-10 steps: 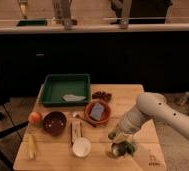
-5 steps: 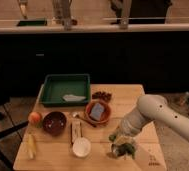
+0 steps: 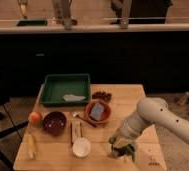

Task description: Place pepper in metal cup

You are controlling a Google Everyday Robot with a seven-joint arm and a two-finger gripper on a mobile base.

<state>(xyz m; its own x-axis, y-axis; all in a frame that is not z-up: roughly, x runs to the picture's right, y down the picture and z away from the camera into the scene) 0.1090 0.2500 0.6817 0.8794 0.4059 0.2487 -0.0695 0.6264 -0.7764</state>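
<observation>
Hovering low over the surface (image 3: pixel 138 100) front edge, the end effector (image 3: pixel 123 147) hides the pepper and metal cup; its opening cannot be told. A misaligned release risks the pepper being dropped outside.

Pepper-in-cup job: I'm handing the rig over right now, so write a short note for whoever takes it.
Gripper: low over the wooden table's front right edge, at the end of the white arm. Something yellow-green shows at it; it may be the slim green pepper, but I cannot confirm. The shiny metal cup is not visible, possibly hidden under the gripper. Done: unclear. Left: confirm the pepper ends up in the cup, then withdraw.
</observation>
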